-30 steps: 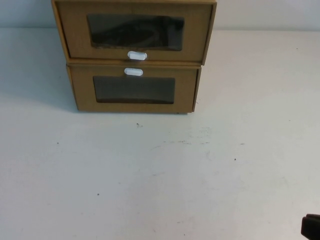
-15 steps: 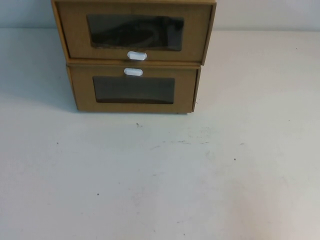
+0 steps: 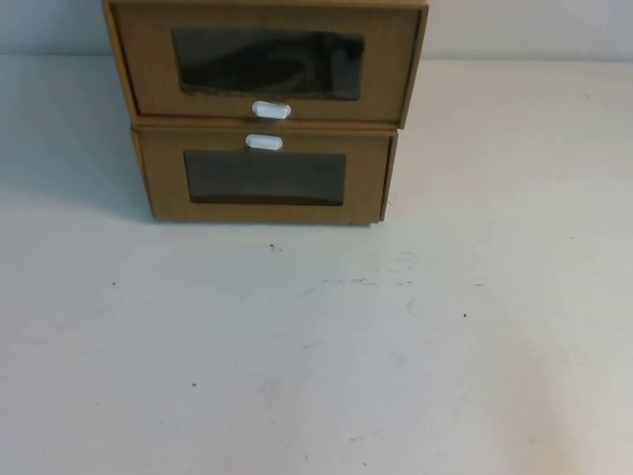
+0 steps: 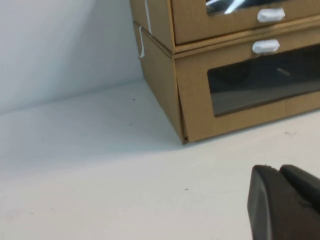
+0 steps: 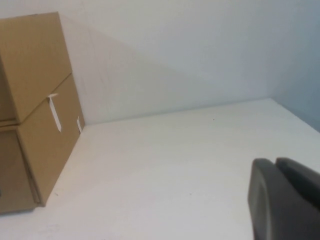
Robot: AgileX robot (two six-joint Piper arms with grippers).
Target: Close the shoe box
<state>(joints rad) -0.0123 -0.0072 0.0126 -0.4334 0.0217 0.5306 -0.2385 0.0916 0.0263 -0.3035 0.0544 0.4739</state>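
The shoe box (image 3: 148, 69) is the upper of two stacked brown cardboard boxes at the far middle of the table, with a clear window (image 3: 267, 64) and a white pull tab (image 3: 271, 110) beneath it. Its drawer front looks about flush with the box below. It also shows in the left wrist view (image 4: 225, 25) and its side in the right wrist view (image 5: 35, 55). Neither gripper appears in the high view. My left gripper (image 4: 279, 170) is shut and empty, low over the table, well short of the boxes. My right gripper (image 5: 275, 161) is shut and empty, off to the boxes' right.
The lower cardboard box (image 3: 163, 183) has its white tab (image 3: 264, 142) above its window. The white table (image 3: 316, 346) stretches in front of the boxes. A pale wall (image 5: 200, 50) stands behind.
The dark tip of my right gripper, seen at the high view's bottom right corner a second ago, has left that view. The boxes have not moved.
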